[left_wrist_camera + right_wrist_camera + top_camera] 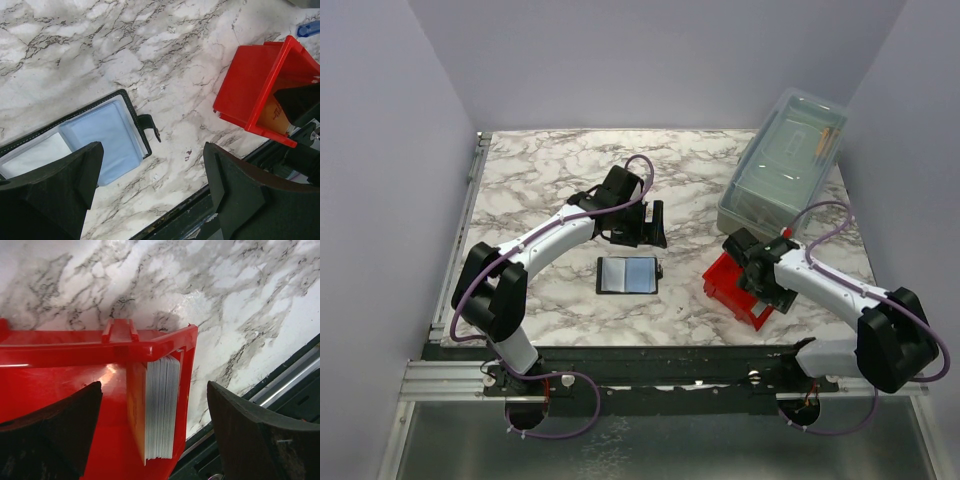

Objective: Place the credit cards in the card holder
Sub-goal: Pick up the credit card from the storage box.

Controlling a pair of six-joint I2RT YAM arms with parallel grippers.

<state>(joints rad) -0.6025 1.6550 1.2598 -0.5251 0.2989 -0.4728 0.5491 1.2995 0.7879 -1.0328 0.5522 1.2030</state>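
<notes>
Orange credit cards (160,407) stand on edge inside the red bin (75,347) at the near right, the open card holder (628,274) lies mid-table, and the left gripper (152,150) and right gripper (155,387) both have their fingers apart, empty.

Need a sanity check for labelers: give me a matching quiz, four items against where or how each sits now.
Items:
1. cards
2. holder
3. bin
4. clear box

Places/states:
A. closed, at the far right corner of the table
B. lying open, mid-table
C. stacked on edge against a red wall
D. red, near the front right, right claw over it

Pairs: 1-C, 2-B, 3-D, 4-A
</notes>
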